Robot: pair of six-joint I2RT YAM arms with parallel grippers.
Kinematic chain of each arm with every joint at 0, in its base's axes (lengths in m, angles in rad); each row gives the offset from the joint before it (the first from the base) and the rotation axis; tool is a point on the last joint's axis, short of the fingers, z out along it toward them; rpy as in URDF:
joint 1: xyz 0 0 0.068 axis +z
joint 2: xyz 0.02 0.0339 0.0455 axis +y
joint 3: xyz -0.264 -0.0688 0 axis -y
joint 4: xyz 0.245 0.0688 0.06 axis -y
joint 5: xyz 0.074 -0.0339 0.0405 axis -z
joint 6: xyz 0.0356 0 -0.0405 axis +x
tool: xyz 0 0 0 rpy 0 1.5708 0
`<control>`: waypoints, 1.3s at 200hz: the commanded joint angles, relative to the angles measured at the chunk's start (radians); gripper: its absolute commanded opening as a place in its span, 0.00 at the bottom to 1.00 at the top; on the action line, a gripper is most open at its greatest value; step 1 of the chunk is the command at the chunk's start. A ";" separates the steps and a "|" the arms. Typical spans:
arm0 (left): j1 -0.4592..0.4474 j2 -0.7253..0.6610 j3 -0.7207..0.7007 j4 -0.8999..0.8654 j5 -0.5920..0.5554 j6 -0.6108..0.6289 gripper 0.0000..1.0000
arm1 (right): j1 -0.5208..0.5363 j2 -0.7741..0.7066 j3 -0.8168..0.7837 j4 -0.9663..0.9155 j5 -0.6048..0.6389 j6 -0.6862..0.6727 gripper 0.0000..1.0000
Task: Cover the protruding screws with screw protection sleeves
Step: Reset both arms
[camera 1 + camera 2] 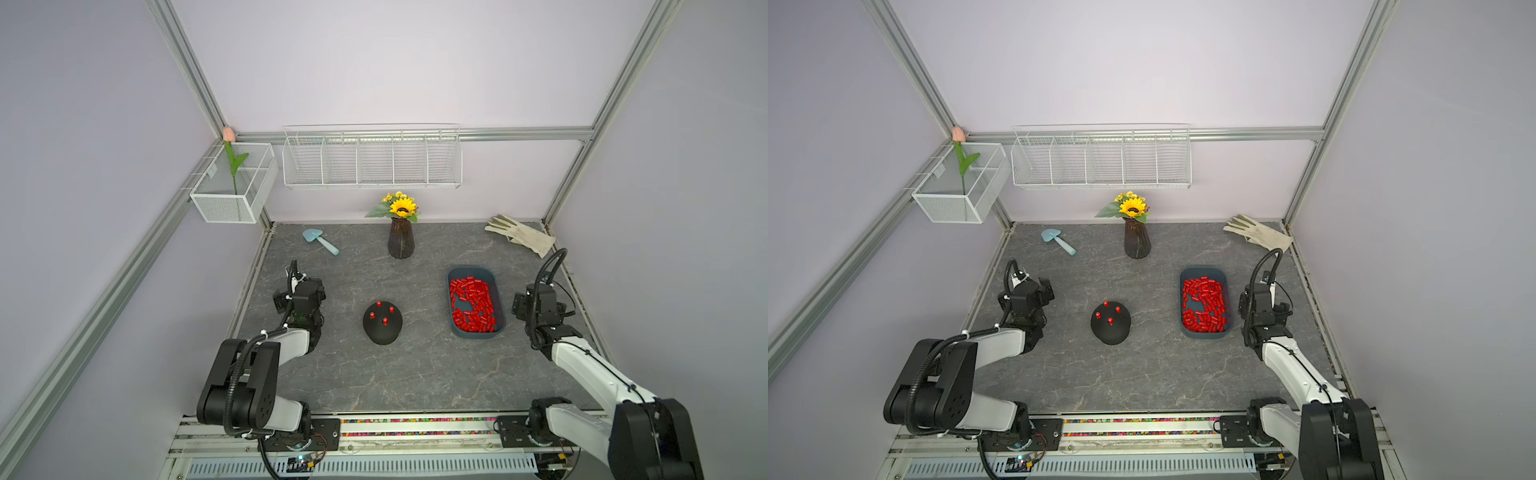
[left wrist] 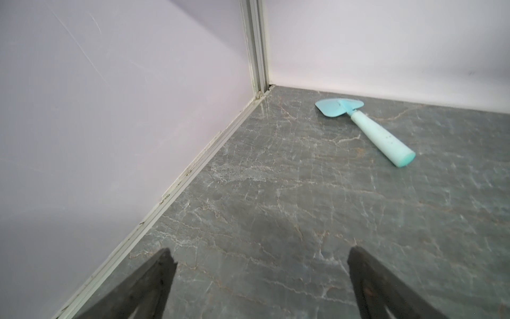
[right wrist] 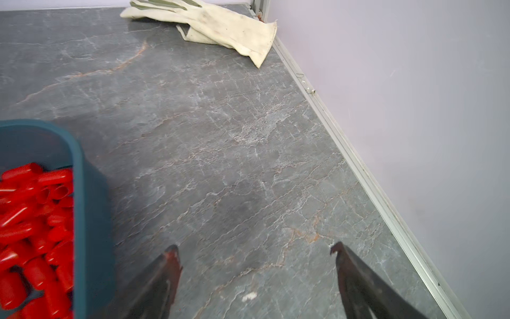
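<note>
A black dome (image 1: 382, 326) (image 1: 1111, 328) sits mid-table. Several red screw protection sleeves (image 1: 385, 321) (image 1: 1110, 320) stand upright on its top, and the protruding screws are hidden under them. Many more sleeves (image 1: 473, 305) (image 1: 1206, 305) (image 3: 33, 221) fill a dark blue tray (image 1: 471, 270) (image 3: 80, 193) to the dome's right. My left gripper (image 2: 259, 256) is open and empty over bare table near the left wall, well left of the dome. My right gripper (image 3: 255, 248) is open and empty over bare table just right of the tray.
A dark vase with a sunflower (image 1: 401, 239) stands at the back centre. A light blue trowel (image 1: 320, 241) (image 2: 367, 127) lies back left, a pale glove (image 1: 519, 235) (image 3: 220, 27) back right. White wire baskets (image 1: 372, 158) hang on the walls.
</note>
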 commanded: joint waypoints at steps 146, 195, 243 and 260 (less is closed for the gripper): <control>0.057 0.058 -0.040 0.165 0.194 0.003 1.00 | -0.084 0.409 -0.123 0.879 -0.396 -0.200 0.89; 0.057 0.056 -0.038 0.161 0.195 0.002 1.00 | -0.083 0.403 -0.124 0.876 -0.395 -0.204 0.89; 0.057 0.056 -0.038 0.160 0.194 0.002 1.00 | -0.078 0.405 -0.116 0.861 -0.393 -0.205 0.89; 0.056 0.056 -0.039 0.161 0.194 0.002 1.00 | -0.080 0.407 -0.114 0.859 -0.395 -0.203 0.89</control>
